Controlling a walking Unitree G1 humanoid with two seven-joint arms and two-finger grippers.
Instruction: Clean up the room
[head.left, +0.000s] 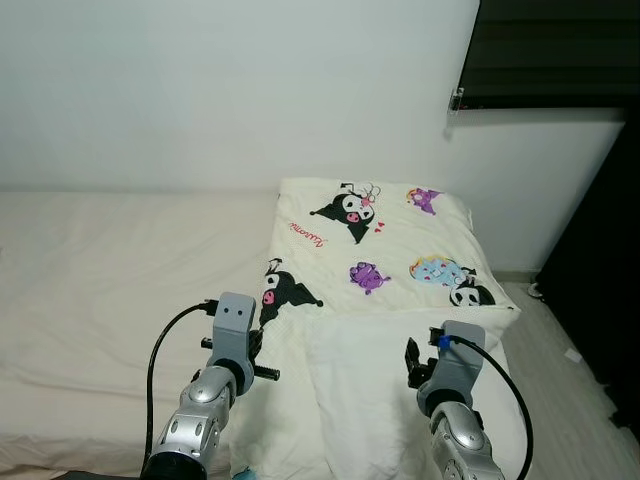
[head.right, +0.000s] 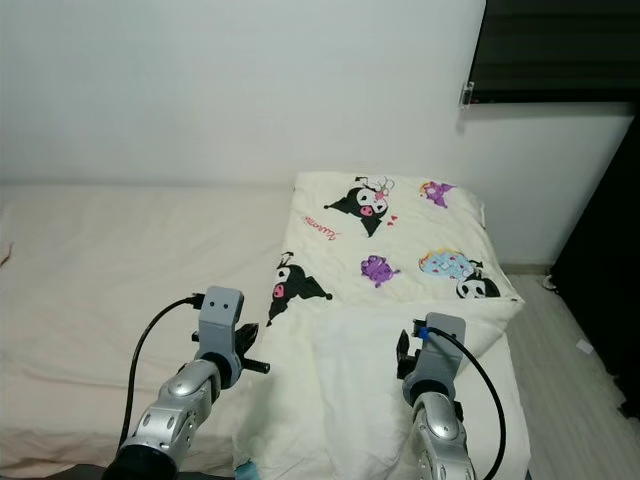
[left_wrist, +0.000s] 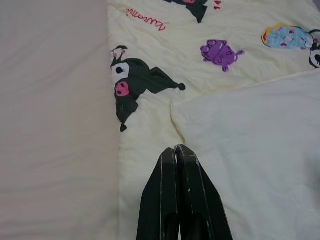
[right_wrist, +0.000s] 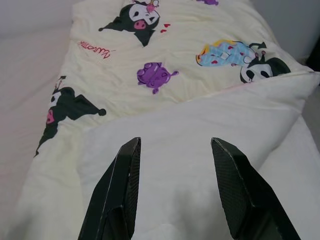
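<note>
I'm holding both arms low over the bed (head.left: 90, 280). My left gripper (left_wrist: 178, 150) is hovering with fingers pressed together, empty, by the folded-back corner of the cartoon-print quilt (head.left: 380, 250). My right gripper (right_wrist: 175, 150) is spread wide above that fold. Beyond, the white wall (head.left: 230, 90) is showing.

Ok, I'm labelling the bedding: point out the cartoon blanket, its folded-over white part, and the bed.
cartoon blanket (head.left: 375, 245), left eye view, printed middle.
folded-over white part (head.left: 365, 370), left eye view, plain centre.
bed (head.left: 120, 270), left eye view, bare sheet left of the blanket.
</note>
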